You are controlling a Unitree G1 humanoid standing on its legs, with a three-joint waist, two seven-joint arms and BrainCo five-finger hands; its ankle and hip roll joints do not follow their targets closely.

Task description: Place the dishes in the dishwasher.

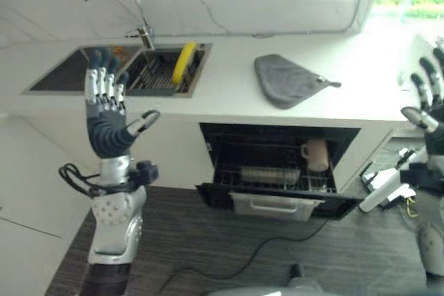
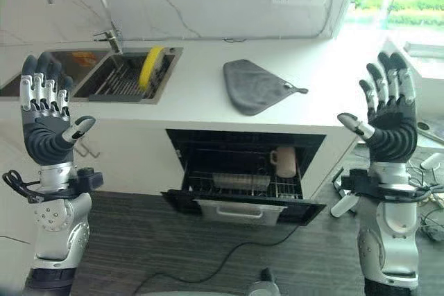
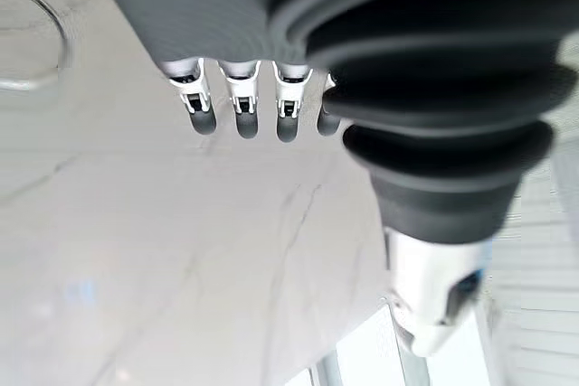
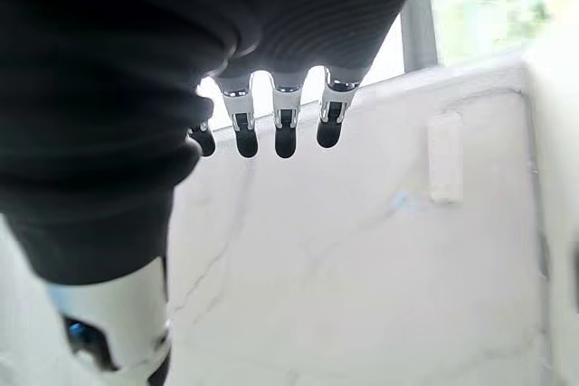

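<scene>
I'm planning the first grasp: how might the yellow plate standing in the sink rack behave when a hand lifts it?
The yellow plate stands on edge in the sink rack, so it probably tips or rolls if nudged sideways. It looks rigid, and its smooth rim may be slippery. Both hands are raised and open: left hand, right hand.

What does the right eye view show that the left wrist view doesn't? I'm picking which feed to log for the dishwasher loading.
The right eye view alone shows the open dishwasher with a mug on its rack, the yellow plate in the sink, the grey cloth on the counter, and the right hand, raised and open. The left wrist view alone shows its fingers from behind, up close. Both show the left hand, open and empty, the tap and the marble wall.
</scene>
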